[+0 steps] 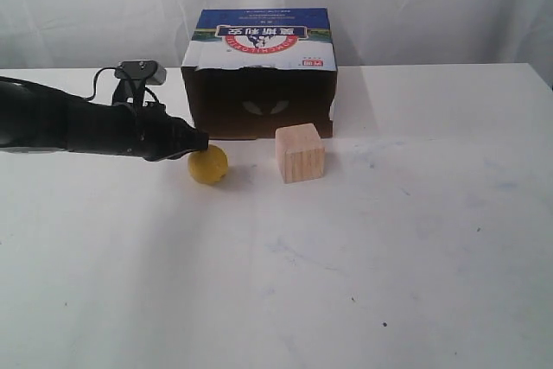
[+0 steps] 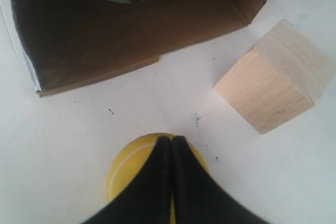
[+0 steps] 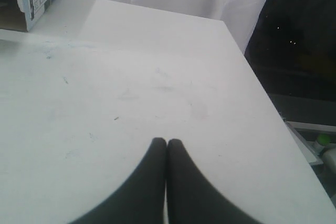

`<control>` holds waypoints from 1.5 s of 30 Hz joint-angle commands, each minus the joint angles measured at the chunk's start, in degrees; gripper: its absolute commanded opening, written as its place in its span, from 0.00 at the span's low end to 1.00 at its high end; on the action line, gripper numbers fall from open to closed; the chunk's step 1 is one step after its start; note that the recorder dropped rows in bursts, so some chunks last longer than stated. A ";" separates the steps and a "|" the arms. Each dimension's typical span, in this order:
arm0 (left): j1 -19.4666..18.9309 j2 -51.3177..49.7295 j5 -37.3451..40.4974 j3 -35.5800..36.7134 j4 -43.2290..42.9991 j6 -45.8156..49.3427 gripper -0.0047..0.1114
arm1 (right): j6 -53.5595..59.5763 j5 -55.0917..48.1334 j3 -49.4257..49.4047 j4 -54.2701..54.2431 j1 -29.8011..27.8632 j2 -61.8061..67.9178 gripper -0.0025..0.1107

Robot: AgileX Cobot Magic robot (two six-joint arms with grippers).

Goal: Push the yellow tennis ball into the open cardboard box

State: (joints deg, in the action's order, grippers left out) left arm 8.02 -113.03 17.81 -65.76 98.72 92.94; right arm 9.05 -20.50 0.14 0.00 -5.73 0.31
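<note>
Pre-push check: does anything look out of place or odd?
Only the open cardboard box: its printed label reads upside down. The wooden cube stands slightly turned by the opening's right corner, clear of the yellow tennis ball.

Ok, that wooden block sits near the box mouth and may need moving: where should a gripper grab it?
Probably from above, closing on two opposite side faces of the wooden block. It stands flat on the table, with flat parallel sides and gaps to the ball and box.

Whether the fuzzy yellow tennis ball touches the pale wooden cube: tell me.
Apart; exterior view shows bare table between yellow tennis ball and pale wooden cube.
</note>
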 commanded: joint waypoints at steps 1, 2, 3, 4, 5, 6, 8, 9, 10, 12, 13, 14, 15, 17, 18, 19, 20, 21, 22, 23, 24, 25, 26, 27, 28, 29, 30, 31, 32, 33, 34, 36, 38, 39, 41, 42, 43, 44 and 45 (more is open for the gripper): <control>0.08 -1.09 1.75 -1.42 1.23 3.07 0.04 | -0.24 0.82 -0.14 0.00 0.06 -0.31 0.02; 0.08 -1.36 2.31 -2.14 1.23 3.34 0.04 | -0.24 0.82 -0.14 0.00 0.06 -0.31 0.02; 0.08 -1.70 2.77 -3.25 1.23 3.48 0.04 | -0.24 0.82 -0.14 0.00 0.06 -0.31 0.02; 0.08 -1.94 2.77 -4.03 1.23 3.48 0.04 | -0.24 0.82 -0.14 0.00 0.06 -0.31 0.02; 0.08 -2.24 2.77 -5.02 1.23 3.48 0.04 | -0.24 0.82 -0.14 0.00 0.06 -0.31 0.02; 0.08 -2.37 2.77 -6.03 1.23 3.48 0.04 | -0.24 0.82 -0.14 0.00 0.06 -0.31 0.02; 0.08 -2.37 2.24 -7.39 1.23 3.48 0.04 | -0.24 0.82 -0.14 0.00 0.06 -0.31 0.02; 0.08 -2.37 2.28 -8.12 1.23 3.48 0.04 | -0.24 0.82 -0.14 0.00 0.06 -0.31 0.02; 0.08 -2.37 2.40 -8.45 1.23 3.38 0.04 | -0.24 0.82 -0.14 0.00 0.06 -0.31 0.02; 0.08 -2.37 2.81 -9.10 1.23 3.12 0.04 | -0.24 0.82 -0.14 0.00 0.06 -0.31 0.02; 0.08 -2.37 3.10 -9.10 1.23 2.97 0.04 | -0.24 0.82 -0.14 0.00 0.06 -0.31 0.02; 0.08 -2.24 3.69 -9.10 1.23 2.97 0.04 | -0.24 0.82 -0.14 0.00 0.06 -0.31 0.02; 0.08 -2.24 3.98 -8.99 1.23 2.66 0.04 | -0.24 0.82 -0.14 0.00 0.06 -0.31 0.02; 0.08 -1.51 4.33 -7.84 1.23 0.75 0.04 | -0.24 0.82 -0.14 0.00 0.06 -0.31 0.02; 0.08 -0.87 4.09 -6.77 1.23 0.45 0.04 | -0.24 0.82 -0.14 0.00 0.06 -0.31 0.02; 0.08 -0.29 3.26 -5.85 1.23 0.45 0.04 | -0.24 0.82 -0.14 0.00 0.06 -0.31 0.02; 0.08 0.24 1.55 -4.86 1.23 1.00 0.04 | -0.24 0.82 -0.14 0.00 0.06 -0.31 0.02; 0.08 0.54 -0.66 -4.09 1.23 1.62 0.04 | -0.24 0.82 -0.14 0.00 0.06 -0.31 0.02; 0.08 0.66 -2.70 -3.81 1.23 2.03 0.04 | -0.24 0.82 -0.14 0.00 0.06 -0.31 0.02; 0.08 0.53 -5.10 -3.65 1.23 2.17 0.04 | -0.24 0.82 -0.14 0.00 0.06 -0.31 0.02; 0.08 0.20 -6.90 -3.65 1.23 2.17 0.04 | -0.24 0.82 -0.14 0.00 0.06 -0.31 0.02; 0.08 -0.19 -7.51 -3.65 1.23 2.31 0.04 | -0.24 0.82 -0.14 0.00 0.06 -0.31 0.02; 0.08 -0.61 -7.63 -3.65 1.23 2.41 0.04 | -0.24 0.82 -0.14 0.00 0.06 -0.31 0.02; 0.08 -1.22 -7.51 -3.65 1.23 2.41 0.04 | -0.24 0.82 -0.14 0.00 0.06 -0.31 0.02; 0.08 -1.74 -6.79 -3.65 1.23 2.41 0.04 | -0.24 0.82 -0.14 0.00 0.06 -0.31 0.02; 0.08 -2.21 -5.85 -3.65 1.23 2.41 0.04 | -0.28 0.82 -0.14 0.00 0.06 -0.31 0.02; 0.08 -2.72 -4.79 -3.82 1.23 2.41 0.04 | -0.38 0.82 -0.14 0.00 0.06 -0.31 0.02; 0.08 -3.40 -4.39 -4.23 1.23 2.41 0.04 | -1.21 0.82 -0.14 0.00 0.06 -0.31 0.02; 0.08 -3.92 -4.24 -4.57 1.23 2.41 0.04 | -1.31 0.82 -0.14 0.00 0.06 -0.31 0.02; 0.08 -4.58 -4.24 -5.12 1.23 2.41 0.04 | -1.31 0.82 -0.14 0.00 0.06 -0.31 0.02; 0.08 -5.27 -4.24 -5.64 1.23 2.41 0.04 | -1.31 0.82 -0.14 0.00 0.06 -0.31 0.02; 0.08 -6.36 -4.24 -6.44 1.23 2.30 0.04 | -1.31 0.82 -0.14 0.00 0.06 -0.31 0.02; 0.08 -6.91 -4.24 -7.39 1.23 1.78 0.04 | -1.31 0.82 -0.14 0.00 0.06 -0.31 0.02; 0.08 -7.38 -4.24 -7.78 1.23 1.78 0.04 | -1.31 0.82 -0.14 0.00 0.06 -0.31 0.02; 0.08 -7.99 -3.44 -8.44 1.23 1.78 0.04 | -1.31 0.82 -0.14 0.00 0.06 -0.31 0.02; 0.08 -8.33 -2.78 -9.04 1.23 1.78 0.04 | -1.31 0.82 -0.14 0.00 0.06 -0.31 0.02; 0.08 -8.74 -2.50 -9.31 1.23 1.78 0.04 | -1.31 0.82 -0.14 0.00 0.06 -0.31 0.02; 0.08 -9.12 -2.51 -9.58 1.23 1.67 0.04 | -1.31 0.82 -0.14 0.00 0.06 -0.31 0.02; 0.08 -9.39 -1.88 -9.72 1.23 1.23 0.04 | -1.31 0.82 -0.14 0.00 0.06 -0.31 0.02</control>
State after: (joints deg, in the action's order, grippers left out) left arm 8.02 -121.42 14.32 -74.81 98.80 94.93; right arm 8.09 -20.50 0.14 0.00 -5.73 0.31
